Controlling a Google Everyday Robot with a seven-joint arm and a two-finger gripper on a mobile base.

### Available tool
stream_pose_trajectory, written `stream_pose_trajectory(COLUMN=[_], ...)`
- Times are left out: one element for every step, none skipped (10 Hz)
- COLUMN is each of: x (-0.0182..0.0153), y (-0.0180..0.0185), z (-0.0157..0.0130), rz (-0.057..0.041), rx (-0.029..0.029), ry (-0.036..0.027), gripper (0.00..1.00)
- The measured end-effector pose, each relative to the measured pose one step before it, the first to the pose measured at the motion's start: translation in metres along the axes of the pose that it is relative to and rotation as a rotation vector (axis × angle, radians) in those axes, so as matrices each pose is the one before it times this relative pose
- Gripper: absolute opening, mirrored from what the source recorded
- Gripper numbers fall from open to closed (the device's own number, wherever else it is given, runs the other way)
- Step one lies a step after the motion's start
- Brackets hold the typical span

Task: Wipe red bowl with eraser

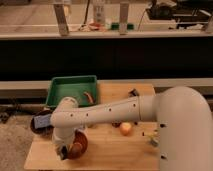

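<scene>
Camera view, single frame. Wooden worktop point(102, 150); the arm point(110, 110) reaches in from the right across the middle, wrist turned down at the near left corner. The hand point(66, 150) sits low at the near-left side of the red bowl point(80, 145), touching its rim or just beside it; cannot tell which. Hand state: closed, cannot tell whether gripping, and no eraser can be picked out at it. The red bowl stands upright on the worktop, near left, partly hidden by the wrist, with its orange-brown inside showing on the right. A dark bowl point(36, 126) stands just left of it and farther back, at the left edge, with a blue thing point(42, 120) lying in or over it; possibly the eraser, not certain. Green tray point(70, 89) far left. Orange fruit point(126, 129) to the right of the red bowl, apart from it, below the forearm. Judgement: the step in hand is at the bowl, wiping or about to wipe; progress not readable. Risks: (1) the bowl looks small and light and stands close to the near edge, so a sideways push on the rim, rather than pressure down into it, could tip it or slide it off; (2) if the hand carries no eraser, the pass would wipe nothing; (3) a sweep to the left could knock the dark bowl, which stands close; (4) the forearm passes over the fruit, and lowering it could set the fruit rolling.
</scene>
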Motion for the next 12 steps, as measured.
stream_pose_trajectory(x=[-0.00631,-0.00288,-0.00502,-0.00564,-0.00517,-0.00300,-0.00158,-0.00137,0.00043,0.00201,0.00479,0.00447], y=[0.00043,0.00290,0.00695,0.00983,0.00977,0.00757,0.00533,0.00574,0.00431,0.00563,0.00639,0.00526], z=[0.00151,-0.00077,-0.00173,-0.00262,-0.00307,-0.00284,-0.00159,0.00040,0.00003,-0.00104,-0.00288,-0.00275], rz=[-0.00342,0.00574,0.01170,0.01905,0.01918,0.01815,0.01505,0.01856,0.01182,0.01423,0.01540,0.01256], rx=[0.00032,0.00006,-0.00245,-0.00526,-0.00889,-0.00611,-0.00513,-0.00614,-0.00324,-0.00379,-0.00356,-0.00174], ry=[-0.00866,-0.00019,-0.00073,0.00086,0.00219,0.00276,0.00126,-0.00144,0.00197,0.00527,0.01197,0.01138], gripper=[0.00,0.00,0.00,0.00,0.00,0.00,0.00,0.00,0.00,0.00,0.00,0.00])
